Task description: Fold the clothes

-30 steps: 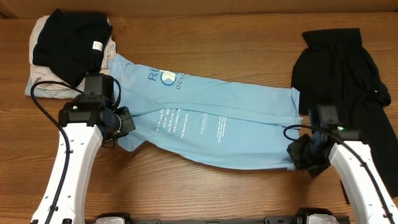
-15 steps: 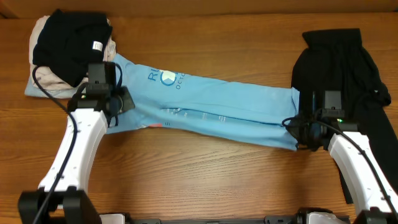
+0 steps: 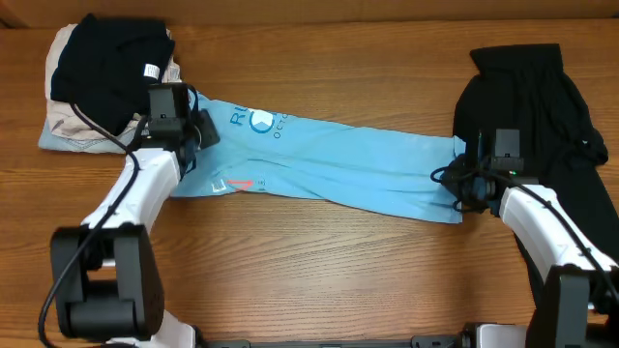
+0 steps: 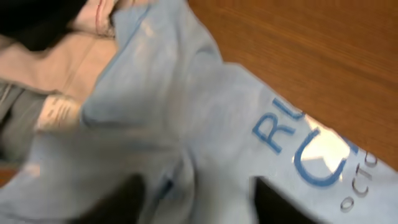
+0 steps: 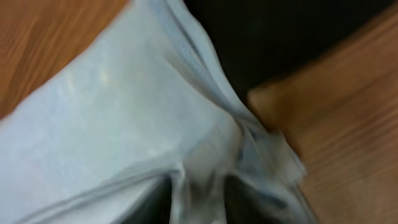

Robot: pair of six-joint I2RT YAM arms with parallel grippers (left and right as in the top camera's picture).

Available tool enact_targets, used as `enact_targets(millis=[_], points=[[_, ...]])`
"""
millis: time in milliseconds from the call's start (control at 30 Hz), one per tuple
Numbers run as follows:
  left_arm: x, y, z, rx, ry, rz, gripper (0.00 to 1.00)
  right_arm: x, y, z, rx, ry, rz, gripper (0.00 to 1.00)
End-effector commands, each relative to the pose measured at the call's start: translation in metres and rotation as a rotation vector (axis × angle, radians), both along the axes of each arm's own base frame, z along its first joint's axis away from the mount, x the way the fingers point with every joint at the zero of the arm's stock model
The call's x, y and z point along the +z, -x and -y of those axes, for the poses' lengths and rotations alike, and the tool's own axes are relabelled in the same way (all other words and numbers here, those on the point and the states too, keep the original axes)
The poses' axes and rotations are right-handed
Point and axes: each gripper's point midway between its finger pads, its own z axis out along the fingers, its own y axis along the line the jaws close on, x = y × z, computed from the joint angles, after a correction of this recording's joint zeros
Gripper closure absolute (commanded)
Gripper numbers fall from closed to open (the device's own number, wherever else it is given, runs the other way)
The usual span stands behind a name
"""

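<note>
— We see the light blue short-sleeved T-shirt (image 3: 338, 164) doubled lengthwise into a long band. It slants across the wooden surface (image 3: 319, 280) with its blue letters up and a scrap of coral print at its lower left edge.

— Its left end reaches the stack of folded black and beige pieces (image 3: 97, 77), and its right end meets the loose black garment (image 3: 542, 106).

— The right hand (image 3: 462, 188) is letting go of bunched cloth there.

— The left hand (image 3: 198, 130) sits over the other end. Its fingers (image 4: 127, 202) are blurred and cut off with cloth between them, and they are opening to let it go.
</note>
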Motion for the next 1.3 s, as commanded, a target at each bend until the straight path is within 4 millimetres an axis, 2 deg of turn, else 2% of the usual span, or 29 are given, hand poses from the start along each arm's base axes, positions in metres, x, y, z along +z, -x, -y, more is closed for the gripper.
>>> enact_targets(millis=[0,133,300,400,533,767,1000,1133,1267], points=[[0.005,-0.019,0.004,-0.026,0.001,0.064,0.00,0.012,-0.018,0.006,0.001,0.019,0.070,0.44],[0.025,-0.031,0.004,-0.041,-0.012,0.130,0.00,0.026,-0.025,0.002,0.060,0.023,0.085,0.11],[0.057,-0.028,0.007,-0.104,-0.038,0.086,0.00,0.054,-0.023,0.003,0.211,0.101,0.059,0.05],[0.073,-0.018,0.007,-0.144,-0.066,0.017,0.00,0.059,-0.020,0.003,0.311,0.143,0.045,0.08],[0.082,-0.004,0.007,-0.164,-0.073,-0.061,0.00,0.047,-0.015,0.002,0.433,0.187,0.011,0.16],[0.072,0.013,0.005,-0.172,-0.082,-0.149,0.00,0.008,-0.002,0.007,0.464,0.187,-0.137,0.24],[0.071,0.014,0.005,-0.189,-0.093,-0.154,0.00,-0.021,0.006,0.010,0.467,0.176,-0.232,0.33],[0.071,0.014,0.005,-0.188,-0.093,-0.153,0.00,-0.033,0.010,0.017,0.449,0.202,-0.282,0.36],[0.071,0.014,0.005,-0.189,-0.093,-0.154,0.00,-0.035,0.010,0.025,0.420,0.234,-0.299,0.36]])
